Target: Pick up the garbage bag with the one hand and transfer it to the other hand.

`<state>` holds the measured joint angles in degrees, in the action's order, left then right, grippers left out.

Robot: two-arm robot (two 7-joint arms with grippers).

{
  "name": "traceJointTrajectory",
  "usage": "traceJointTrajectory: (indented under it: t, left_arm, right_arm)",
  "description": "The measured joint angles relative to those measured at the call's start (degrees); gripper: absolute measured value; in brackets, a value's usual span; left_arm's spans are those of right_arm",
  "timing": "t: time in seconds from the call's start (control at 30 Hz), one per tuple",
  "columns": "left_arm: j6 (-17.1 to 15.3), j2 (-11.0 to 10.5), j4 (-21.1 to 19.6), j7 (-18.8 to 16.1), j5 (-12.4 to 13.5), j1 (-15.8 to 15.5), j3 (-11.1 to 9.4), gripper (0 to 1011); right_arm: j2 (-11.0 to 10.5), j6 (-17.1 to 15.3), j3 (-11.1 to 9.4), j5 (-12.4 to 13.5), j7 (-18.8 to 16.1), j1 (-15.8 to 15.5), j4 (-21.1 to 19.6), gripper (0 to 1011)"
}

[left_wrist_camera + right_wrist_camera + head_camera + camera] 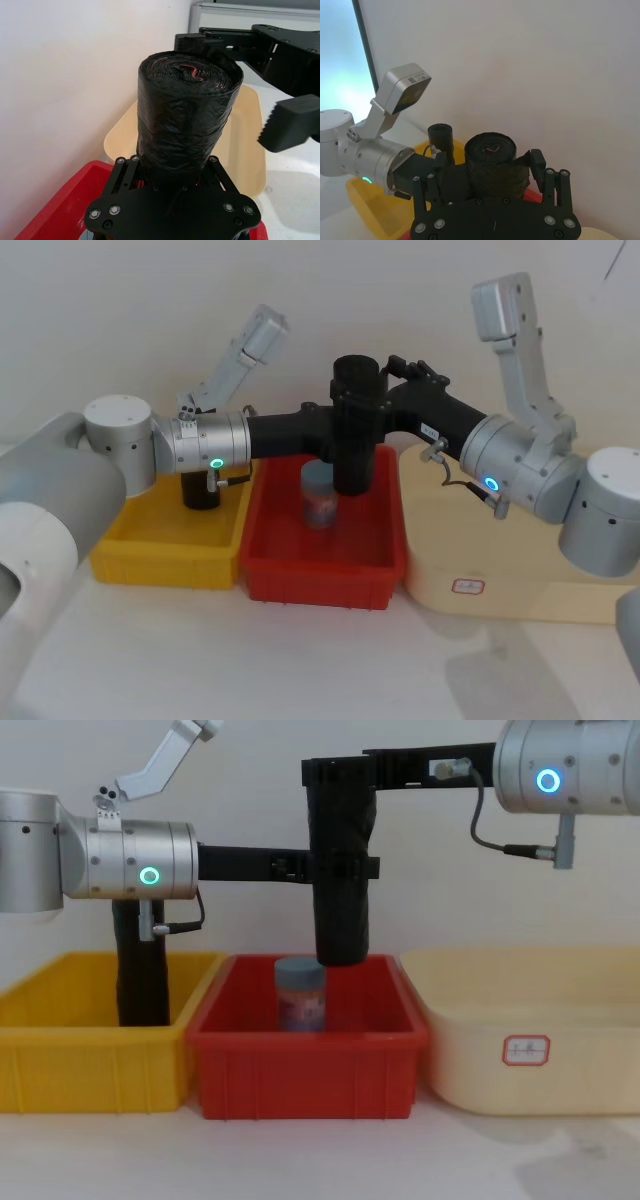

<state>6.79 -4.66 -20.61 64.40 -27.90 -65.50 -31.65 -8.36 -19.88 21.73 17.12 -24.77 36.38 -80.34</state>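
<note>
Garbage bag [340,890] is hanging upright in the air above the red crate [310,1065], over a small blue-lidded jar [300,992]. Left gripper [335,868], on the green-lit wrist, is clenching the roll around its middle. Right gripper [335,775], on the blue-lit wrist, is straddling the roll's top end, fingers [292,122] spread and not yet pressing. A second black roll [142,960] is standing in the yellow crate [60,1065]. If the left lets go before the right is squeezing firmly, the slick roll could be slipping down onto the jar.
</note>
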Motion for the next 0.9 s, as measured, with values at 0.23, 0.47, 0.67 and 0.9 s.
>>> traceJointTrajectory:
  t: [0.23, 0.47, 0.67, 0.9]
  left_arm:
    - [1.39, 1.08, 3.7, 1.07, 0.23, -1.63, 0.25, 402]
    - [2.83, 2.05, 7.31, 2.0, 0.48, -3.21, 0.53, 402]
    - [3.8, 2.68, 9.75, 2.49, 0.68, -4.26, 0.77, 402]
    - [4.34, 3.07, 11.25, 2.85, 0.88, -4.9, 1.09, 402]
  right_arm:
    - [0.53, 0.49, 0.28, 0.22, 0.3, 1.51, 2.68, 1000]
    - [0.85, 1.04, 0.96, 0.09, 0.67, 2.48, 4.54, 1000]
    - [1.13, 1.48, 1.74, -0.13, 0.84, 3.22, 6.04, 1000]
    - [1.51, 1.99, 2.64, -0.34, 1.07, 3.92, 7.5, 1000]
